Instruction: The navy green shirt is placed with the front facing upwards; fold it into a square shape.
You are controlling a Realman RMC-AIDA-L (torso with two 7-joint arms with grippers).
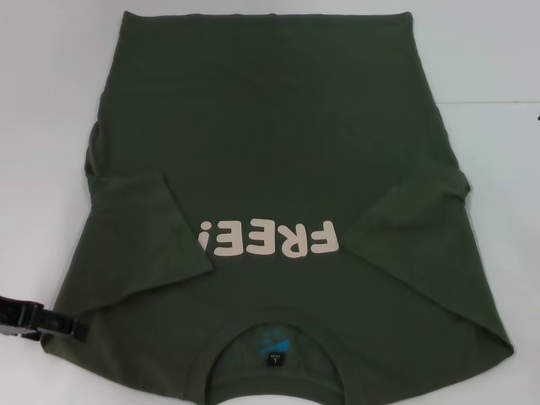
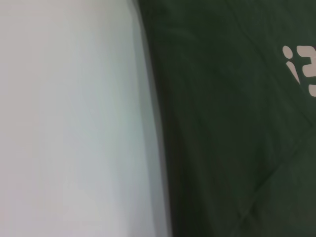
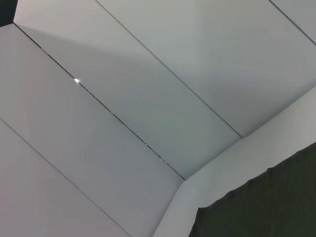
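Note:
The navy green shirt (image 1: 278, 169) lies flat on the white table (image 1: 42, 84), front up, with the pale "FREE!" lettering (image 1: 270, 239) upside down to me and the collar with its blue print (image 1: 274, 344) nearest me. Both sleeves are folded inward over the chest. My left gripper (image 1: 51, 322) shows as a dark piece at the shirt's near left edge, by the shoulder. The left wrist view looks down along the shirt's (image 2: 232, 128) side edge. My right gripper is out of view; its wrist camera catches only a corner of the shirt (image 3: 266, 207).
White table surface (image 2: 69, 118) lies bare to the left of the shirt and also at the far right (image 1: 498, 67). The right wrist view shows pale wall panels (image 3: 148, 89) beyond the table.

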